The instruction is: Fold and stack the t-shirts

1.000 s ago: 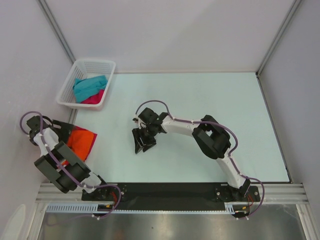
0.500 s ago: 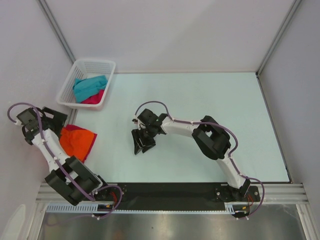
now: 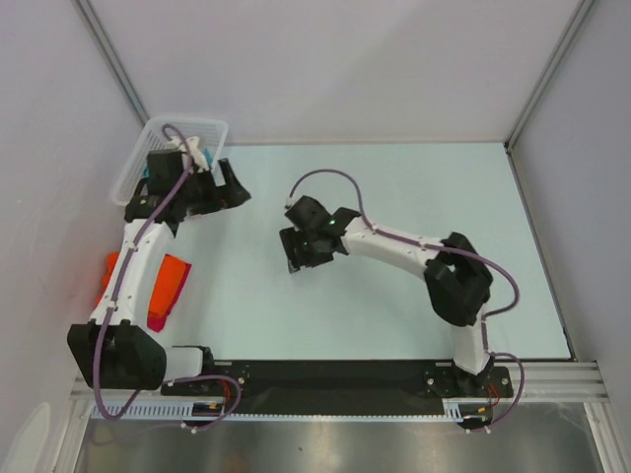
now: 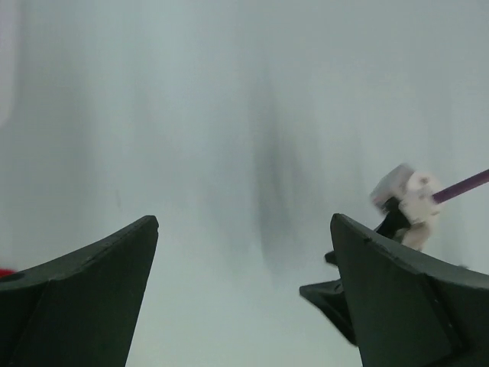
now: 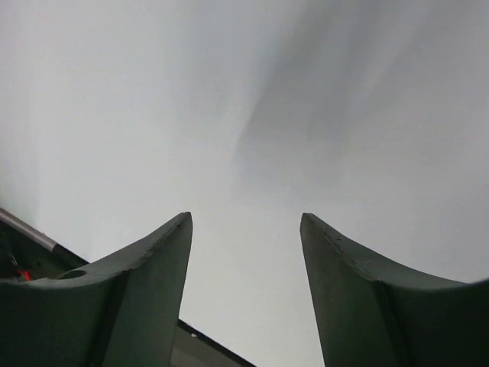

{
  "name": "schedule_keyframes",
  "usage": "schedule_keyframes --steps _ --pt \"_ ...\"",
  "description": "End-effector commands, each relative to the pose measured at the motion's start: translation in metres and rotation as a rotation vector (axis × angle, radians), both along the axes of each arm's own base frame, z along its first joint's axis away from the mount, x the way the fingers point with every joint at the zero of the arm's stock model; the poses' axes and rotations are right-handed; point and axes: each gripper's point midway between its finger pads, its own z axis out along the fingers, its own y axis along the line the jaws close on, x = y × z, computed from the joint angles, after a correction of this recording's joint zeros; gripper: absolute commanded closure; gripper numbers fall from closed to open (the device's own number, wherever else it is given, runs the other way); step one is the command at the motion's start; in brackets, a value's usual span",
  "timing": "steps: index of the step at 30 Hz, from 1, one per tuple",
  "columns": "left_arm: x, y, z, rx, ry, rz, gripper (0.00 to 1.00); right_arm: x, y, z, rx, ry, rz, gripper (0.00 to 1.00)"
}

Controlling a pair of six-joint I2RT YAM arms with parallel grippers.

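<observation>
— Pale mint table [image 3: 414, 217] w/ white walls [image 3: 345, 69] round it. Arms?
— L arm [image 3: 133, 256] runs up the left edge twd the far corner. R arm [image 3: 394, 246] bends across the middle, pointing left
— Basket?
— White lattice basket [image 3: 192, 122] in the far-left corner, L wrist partly over it. Sliver of teal t-shirt [image 3: 147, 173] shows inside, rest hidden
— Other shirts?
— Orange t-shirt [image 3: 175, 278] lies at the table's left edge, L arm crossing over it. Pink t-shirt [image 3: 158, 320] peeks out at its near edge. Can't tell if either is folded
— Grippers?
— Left gripper [image 3: 235, 189] sits just right of the basket, over bare table. Its fingers [image 4: 92, 290] are wide apart in the wrist view, nothing btwn. Right gripper [image 3: 299, 258] is mid-table, well apart from all cloth, its fingers [image 5: 145, 267] also spread & empty
</observation>
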Motion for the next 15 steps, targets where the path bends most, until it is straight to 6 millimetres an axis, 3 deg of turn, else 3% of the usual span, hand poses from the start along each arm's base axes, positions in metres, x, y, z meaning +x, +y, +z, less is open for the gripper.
schedule_keyframes --steps 1,2,3,4,6,7,9,10,12,15 --pt "-0.011 -0.062 0.013 0.131 -0.029 -0.227 0.00 0.048 -0.062 0.112 -0.029 -0.311 -0.196 0.33" --pt "-0.011 -0.073 0.018 0.149 -0.042 -0.258 0.00 0.049 -0.070 0.118 -0.023 -0.315 -0.219 0.32" --pt "-0.017 -0.092 0.016 0.181 -0.041 -0.302 0.00 0.048 -0.085 0.111 -0.032 -0.291 -0.261 0.32" --pt "-0.019 -0.102 0.011 0.203 -0.021 -0.324 0.00 0.045 -0.094 0.133 0.017 -0.319 -0.289 0.32" --pt "-0.029 -0.127 0.012 0.226 -0.032 -0.380 0.01 0.037 -0.110 0.129 0.040 -0.311 -0.339 0.31" --pt "-0.033 -0.135 0.012 0.220 -0.034 -0.401 0.01 0.035 -0.120 0.142 0.078 -0.332 -0.373 0.31" --pt "-0.046 -0.151 0.012 0.203 -0.041 -0.425 0.01 0.032 -0.129 0.149 0.119 -0.341 -0.414 0.34" --pt "-0.047 -0.156 0.014 0.195 -0.058 -0.428 0.00 0.032 -0.138 0.141 0.123 -0.314 -0.465 0.39" --pt "-0.059 -0.162 0.016 0.172 -0.081 -0.441 0.00 0.030 -0.144 0.146 0.157 -0.320 -0.500 0.43" --pt "-0.065 -0.155 0.019 0.150 -0.120 -0.400 0.00 0.027 -0.156 0.126 0.093 -0.298 -0.563 0.38"
